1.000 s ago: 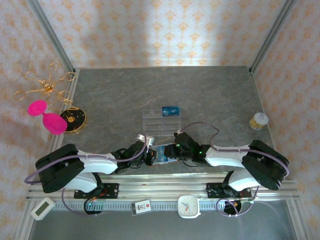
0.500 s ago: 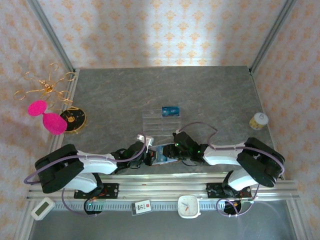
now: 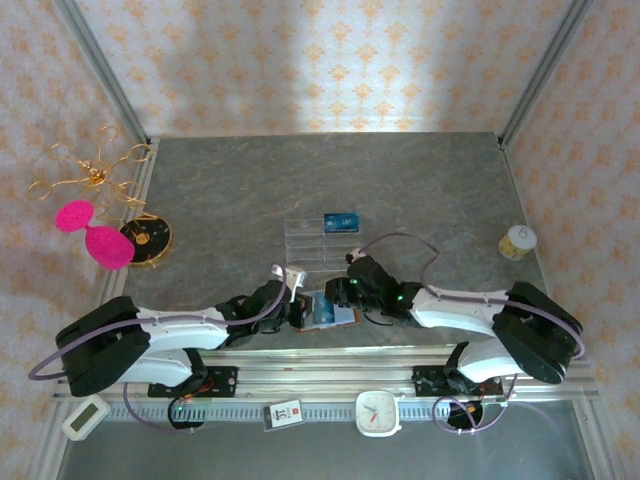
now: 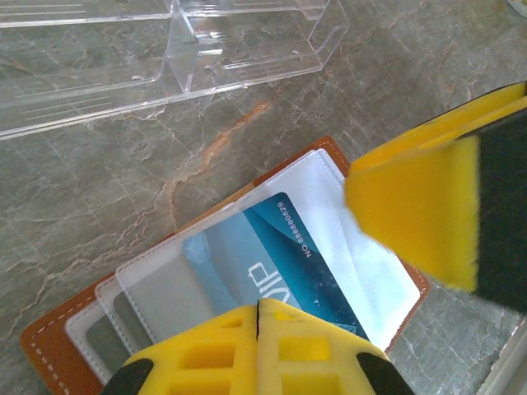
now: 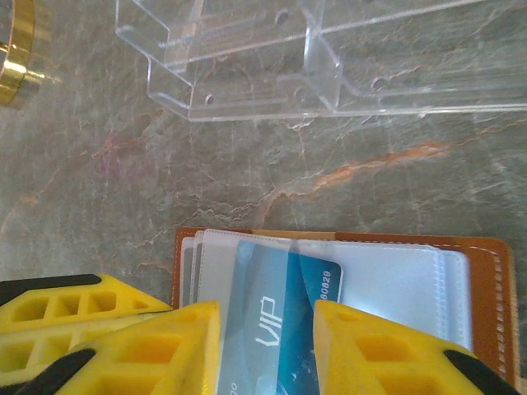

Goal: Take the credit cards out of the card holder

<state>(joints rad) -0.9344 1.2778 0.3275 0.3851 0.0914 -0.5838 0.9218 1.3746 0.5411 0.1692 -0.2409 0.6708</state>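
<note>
At the card holder point(image 5: 486, 280), left arm point(image 3: 180, 322) meets right arm point(image 3: 450, 308), low.

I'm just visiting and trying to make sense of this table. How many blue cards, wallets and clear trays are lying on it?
Blue cards: 2, one in the tray, one in the wallet
Wallets: 1
Clear trays: 1
Total: 4
</note>
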